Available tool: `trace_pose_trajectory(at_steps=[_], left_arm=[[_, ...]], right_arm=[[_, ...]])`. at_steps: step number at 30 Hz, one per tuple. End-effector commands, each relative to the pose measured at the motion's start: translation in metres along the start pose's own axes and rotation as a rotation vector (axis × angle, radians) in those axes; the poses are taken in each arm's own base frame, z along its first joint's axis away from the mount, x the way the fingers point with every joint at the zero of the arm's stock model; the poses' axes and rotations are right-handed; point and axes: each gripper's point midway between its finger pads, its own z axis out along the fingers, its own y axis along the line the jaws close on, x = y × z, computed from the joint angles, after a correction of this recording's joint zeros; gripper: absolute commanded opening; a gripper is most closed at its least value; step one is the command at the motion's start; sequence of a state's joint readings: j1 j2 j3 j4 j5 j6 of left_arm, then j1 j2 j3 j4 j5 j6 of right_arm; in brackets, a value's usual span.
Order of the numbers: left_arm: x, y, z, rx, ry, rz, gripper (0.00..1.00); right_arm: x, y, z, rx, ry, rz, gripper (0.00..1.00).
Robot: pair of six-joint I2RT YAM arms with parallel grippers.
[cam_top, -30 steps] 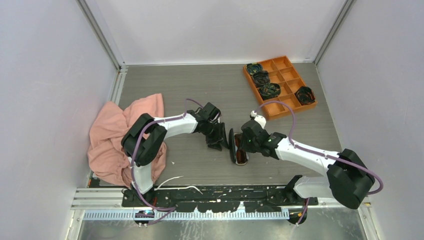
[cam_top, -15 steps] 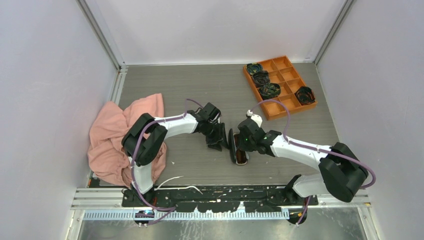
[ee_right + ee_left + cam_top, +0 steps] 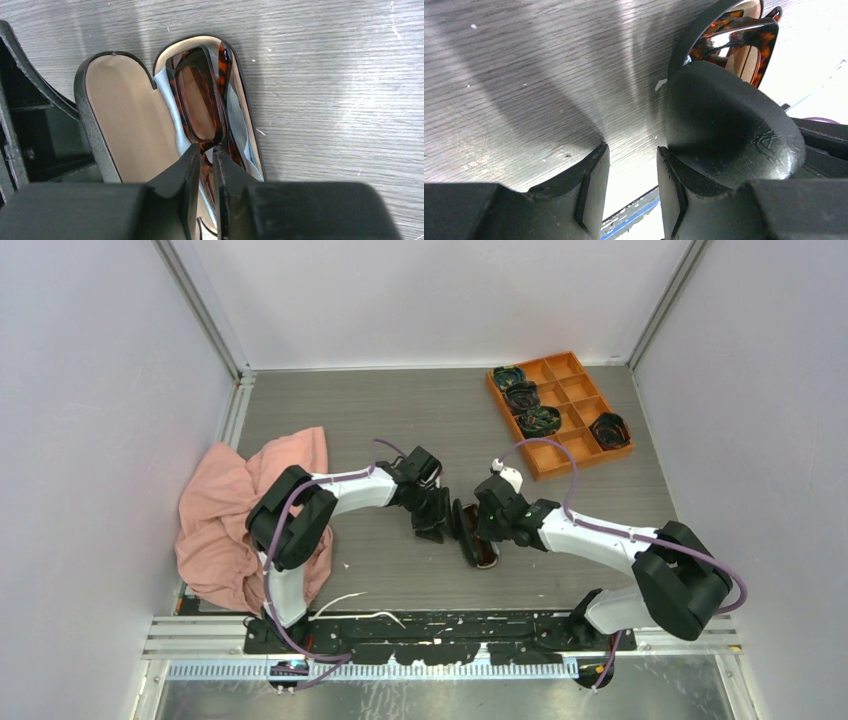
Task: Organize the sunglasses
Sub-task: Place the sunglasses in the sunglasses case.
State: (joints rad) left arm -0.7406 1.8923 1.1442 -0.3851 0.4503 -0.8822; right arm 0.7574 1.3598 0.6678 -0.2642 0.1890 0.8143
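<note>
Right tool (image 3: 206, 154) is seen pinched on the middle of the sunglasses (image 3: 197, 102), which are laid in the right half of the open case (image 3: 117, 115), centre frame. Left tool (image 3: 631, 155) is held slightly apart and empty beside the case lid, low over the worktop (image 3: 524, 75).

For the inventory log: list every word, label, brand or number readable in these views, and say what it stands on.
None. No legible text shows in any view: the sunglasses, the black case and the orange tray carry no readable marking.
</note>
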Motion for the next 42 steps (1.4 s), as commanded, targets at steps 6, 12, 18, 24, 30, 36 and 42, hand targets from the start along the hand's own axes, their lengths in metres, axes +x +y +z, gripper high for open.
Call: trace_pose_trajectory(at_steps=[6, 12, 18, 24, 30, 36, 42], left_arm=[[-0.007, -0.021, -0.004, 0.063, -0.014, 0.040, 0.41], [-0.005, -0.020, -0.007, 0.061, -0.011, 0.057, 0.41], [-0.006, -0.028, -0.010, 0.092, -0.020, 0.061, 0.41], [-0.006, -0.027, -0.008, 0.097, -0.012, 0.056, 0.41], [-0.006, -0.030, -0.008, 0.106, -0.011, 0.053, 0.41], [-0.006, -0.032, -0.010, 0.112, -0.011, 0.055, 0.41], [-0.006, -0.033, -0.010, 0.115, -0.010, 0.055, 0.41]], right_arm=[[-0.006, 0.006, -0.008, -0.038, -0.031, -0.003, 0.30], [-0.010, 0.011, -0.019, -0.091, -0.056, -0.016, 0.31], [-0.007, 0.013, -0.016, -0.098, -0.040, -0.029, 0.30], [-0.006, 0.015, -0.012, -0.100, -0.036, -0.029, 0.30], [0.000, 0.014, -0.002, -0.091, -0.006, -0.037, 0.29], [0.005, 0.006, 0.003, -0.055, 0.004, -0.047, 0.24], [0.002, 0.000, -0.002, -0.028, -0.008, -0.061, 0.24]])
